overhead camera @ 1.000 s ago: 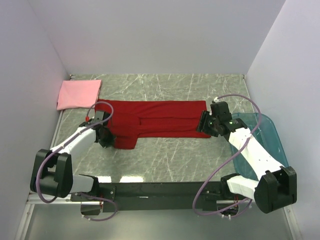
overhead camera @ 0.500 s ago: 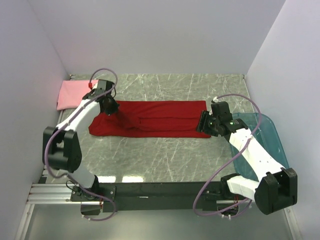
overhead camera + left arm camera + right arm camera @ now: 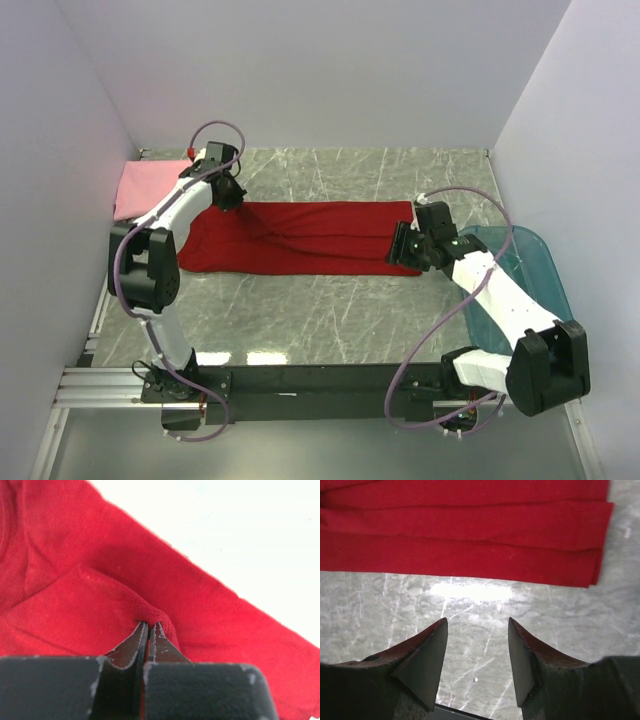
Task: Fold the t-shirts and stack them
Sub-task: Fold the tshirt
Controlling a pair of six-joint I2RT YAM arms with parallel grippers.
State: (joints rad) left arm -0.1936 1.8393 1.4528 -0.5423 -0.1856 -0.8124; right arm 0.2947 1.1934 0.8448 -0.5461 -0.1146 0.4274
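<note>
Plainly, left fingers [image 3: 131,649] pinch the red t-shirt [image 3: 75,605] (a raised fold); right fingers [image 3: 422,662] gape near it.

There were two t-shirts, a deep red t-shirt [image 3: 300,238] and a light pink t-shirt [image 3: 145,188], one teal-blue plastic bin [image 3: 550,270], two robot arms [image 3: 505,300] and one tabletop [image 3: 330,310].

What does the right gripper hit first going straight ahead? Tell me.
Likely the bare marble table, just short of the folded edge of the red t-shirt, where the right gripper points with fingers open. Depth is unclear; it could reach the shirt itself.
</note>
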